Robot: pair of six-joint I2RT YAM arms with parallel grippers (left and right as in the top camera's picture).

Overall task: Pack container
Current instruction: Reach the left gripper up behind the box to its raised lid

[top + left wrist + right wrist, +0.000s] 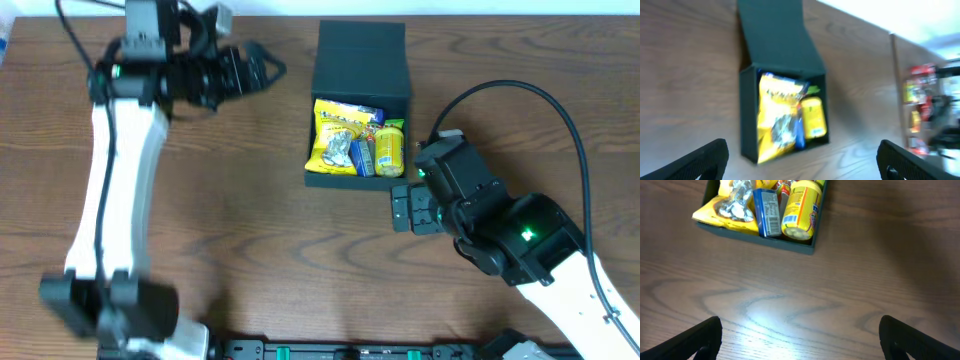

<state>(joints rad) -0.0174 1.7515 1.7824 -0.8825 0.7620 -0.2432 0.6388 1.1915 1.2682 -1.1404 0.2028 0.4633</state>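
Observation:
The dark teal container [350, 181] stands at the back middle of the table, its flap lid [360, 50] standing open behind it. Inside lie a yellow snack packet [335, 135], a blue packet [362, 157] and a yellow can [388, 150]. My left gripper [268, 67] is open, left of the lid and apart from it; its wrist view shows the container [747, 115] ahead of empty fingers [700, 160]. My right gripper [399, 208] is open just in front of the container's right corner, holding nothing; its view shows the container's front wall [740, 230] beyond bare table.
A black cable [530, 100] loops over the table to the right of the container. The table's back edge runs just behind the lid. Blurred red and yellow items [920, 100] stand beyond the table's edge in the left wrist view.

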